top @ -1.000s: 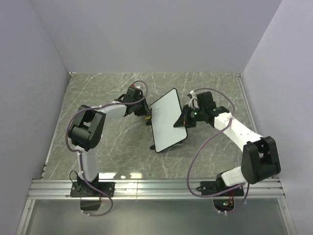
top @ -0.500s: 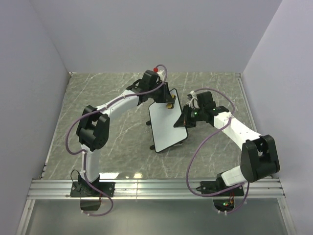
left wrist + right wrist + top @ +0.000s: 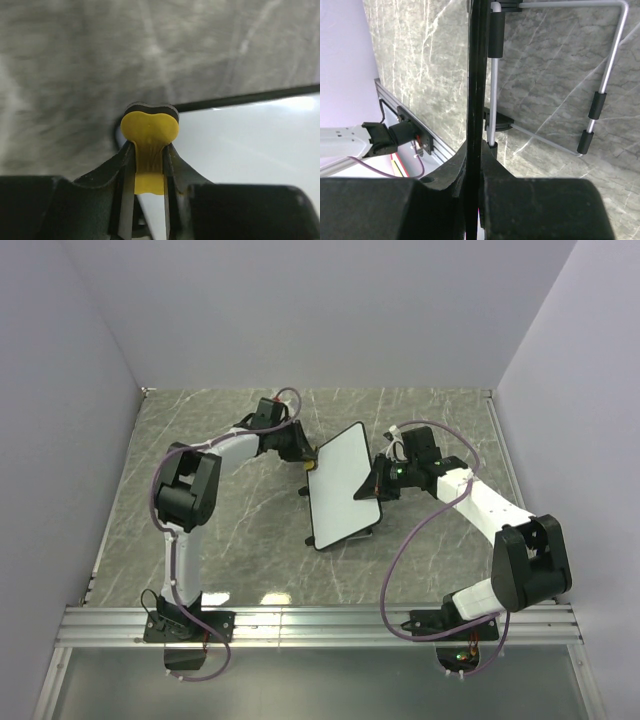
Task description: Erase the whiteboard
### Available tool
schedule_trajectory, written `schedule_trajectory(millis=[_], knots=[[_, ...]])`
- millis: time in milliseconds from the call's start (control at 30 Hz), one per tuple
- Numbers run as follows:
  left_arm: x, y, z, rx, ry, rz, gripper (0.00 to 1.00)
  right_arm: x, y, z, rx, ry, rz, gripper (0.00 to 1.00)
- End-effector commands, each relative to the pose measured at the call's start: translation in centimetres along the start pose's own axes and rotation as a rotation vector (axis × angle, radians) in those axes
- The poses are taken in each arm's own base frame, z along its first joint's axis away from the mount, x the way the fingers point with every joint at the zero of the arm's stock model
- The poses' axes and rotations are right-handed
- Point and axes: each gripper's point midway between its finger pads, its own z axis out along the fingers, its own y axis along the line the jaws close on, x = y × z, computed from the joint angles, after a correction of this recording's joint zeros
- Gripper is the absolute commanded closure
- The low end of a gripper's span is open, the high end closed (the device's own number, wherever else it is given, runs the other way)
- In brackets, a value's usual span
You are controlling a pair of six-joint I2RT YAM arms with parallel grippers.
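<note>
The whiteboard (image 3: 340,485) stands tilted in the middle of the table, its white face blank in the top view. My right gripper (image 3: 378,486) is shut on its right edge; the right wrist view shows the black rim (image 3: 474,75) edge-on between the jaws of that gripper (image 3: 475,150). My left gripper (image 3: 305,456) is at the board's far left corner, shut on a small yellow eraser piece (image 3: 149,131). In the left wrist view the eraser sits at the black rim, over the corner of the white face (image 3: 240,145).
A wire stand (image 3: 615,50) with black sleeves props the board from behind on the grey marble table (image 3: 230,530). Purple cables loop around both arms. An aluminium rail (image 3: 320,625) runs along the near edge, with walls on three sides.
The left gripper with the eraser swept from the board's left edge up over its far edge, then came back to the far left corner. The board shifted slightly; the right arm held still.
</note>
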Motion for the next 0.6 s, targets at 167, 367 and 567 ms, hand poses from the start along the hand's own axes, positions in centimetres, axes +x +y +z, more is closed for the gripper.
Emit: schedule_trajectory(millis=[167,367,567], knots=[[4.4,3.3,0.5,-0.12,0.082,-0.016,1.0,2.5,-1.3,1.1,0.04,0.1,-0.085,1.0],[-0.4,1.4,-4.3,-0.134,-0.053,-0.007,1.0,1.9,-0.4,0.5,0.026,0.075,-0.102,1.0],[-4.1,3.6,-9.8,-0.201,-0.166,-0.073,1.0,2.4,-0.4,-0.4,0.033,0.061,-0.129,1.0]])
